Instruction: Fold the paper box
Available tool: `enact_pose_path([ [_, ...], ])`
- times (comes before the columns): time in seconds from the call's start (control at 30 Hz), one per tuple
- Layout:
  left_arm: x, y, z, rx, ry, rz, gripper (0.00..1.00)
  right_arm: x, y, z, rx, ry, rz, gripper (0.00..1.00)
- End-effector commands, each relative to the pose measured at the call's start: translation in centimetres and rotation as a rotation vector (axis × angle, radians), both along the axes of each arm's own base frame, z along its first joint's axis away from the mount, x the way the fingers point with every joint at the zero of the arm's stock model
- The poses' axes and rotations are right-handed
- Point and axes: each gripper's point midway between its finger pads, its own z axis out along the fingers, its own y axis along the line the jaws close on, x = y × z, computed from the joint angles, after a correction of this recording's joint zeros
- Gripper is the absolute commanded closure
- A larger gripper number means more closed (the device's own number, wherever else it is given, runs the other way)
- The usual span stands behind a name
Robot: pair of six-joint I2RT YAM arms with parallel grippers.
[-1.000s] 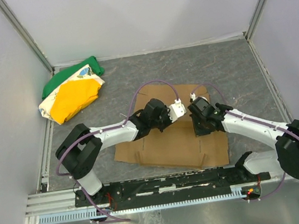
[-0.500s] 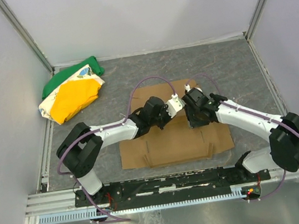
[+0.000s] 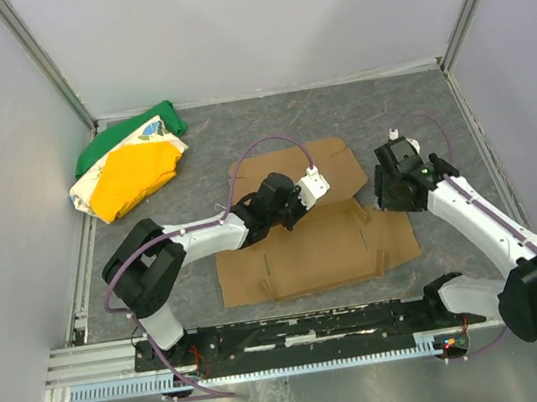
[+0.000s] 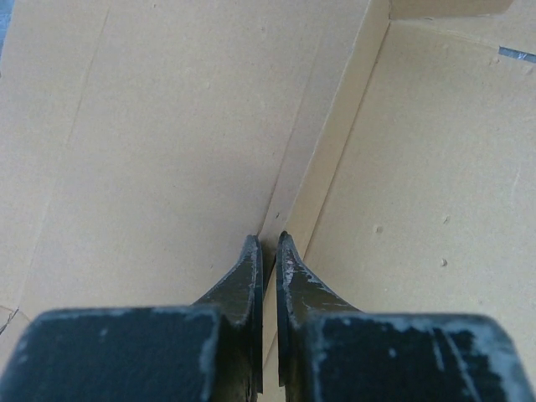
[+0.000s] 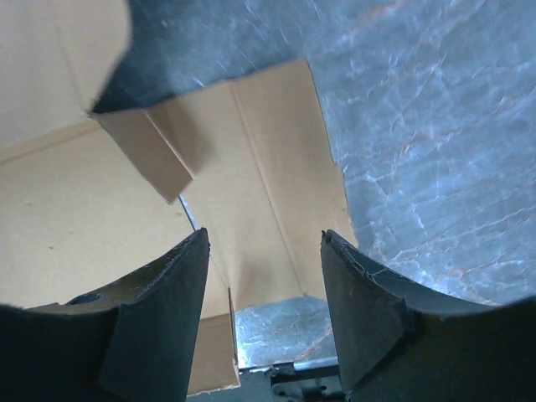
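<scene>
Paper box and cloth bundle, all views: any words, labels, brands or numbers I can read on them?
None can be read.
The paper box is plain brown cardboard in all three views.
The cloth bundle has a small blue-green print on its white part, too small to tell whether it holds letters.

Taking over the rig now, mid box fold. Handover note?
Left tool: shut, tips at a crease of the paper box; unclear whether it pinches cardboard.
Right tool: open, empty, above the box's right edge.
Box: mid-table, mostly flat; far panel looks slightly lifted.
Done: no walls standing.
Left: fold up walls, tuck flaps, close.
</scene>
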Motion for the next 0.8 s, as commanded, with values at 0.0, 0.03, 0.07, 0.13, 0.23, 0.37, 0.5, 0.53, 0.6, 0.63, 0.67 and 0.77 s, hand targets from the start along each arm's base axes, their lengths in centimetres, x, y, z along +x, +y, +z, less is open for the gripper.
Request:
enact_pose_path([
  [0.0,-2.6,4.4,-6.0,0.161,0.187,0.081,0.97,-2.0,-0.3,-2.1,0.051,0.063,-0.059,0.36],
  [0.03,-2.6,4.4,-6.0,0.161,0.188,0.081,0.97,-2.2,-0.6,-2.4,0.047,0.067,-0.077,0.36],
  [0.07,-2.6,4.4,-5.9,0.161,0.188,0.081,0.97,-2.4,-0.9,-2.8,0.038,0.075,-0.099,0.37],
  [0.13,-2.6,4.4,-6.0,0.161,0.192,0.078,0.97,-2.6,-1.2,-3.1,0.034,0.087,-0.121,0.38],
  [0.23,-2.6,4.4,-6.0,0.162,0.192,0.078,0.97,-3.0,-2.0,-3.8,0.008,0.104,-0.188,0.39],
  [0.37,-2.7,4.4,-6.0,0.161,0.192,0.075,0.97,-3.7,-2.9,-4.0,0.004,0.070,-0.248,0.40],
  [0.5,-2.8,4.3,-6.2,0.161,0.199,0.064,0.97,-3.7,-3.9,-3.6,-0.013,0.027,-0.290,0.39],
  [0.53,-2.9,4.2,-6.1,0.159,0.200,0.057,0.97,-3.6,-4.1,-3.5,-0.025,0.026,-0.300,0.38],
  [0.6,-3.0,4.2,-6.1,0.158,0.202,0.055,0.97,-3.4,-4.4,-3.7,-0.031,0.036,-0.304,0.35],
  [0.63,-3.0,4.2,-6.1,0.157,0.202,0.051,0.97,-3.3,-4.5,-3.7,-0.033,0.043,-0.303,0.34],
  [0.67,-3.0,4.1,-6.0,0.155,0.199,0.044,0.97,-3.1,-4.4,-3.7,-0.031,0.048,-0.295,0.32],
  [0.77,-3.1,4.0,-5.8,0.146,0.198,0.028,0.97,-2.5,-3.9,-3.8,-0.007,0.053,-0.258,0.28],
])
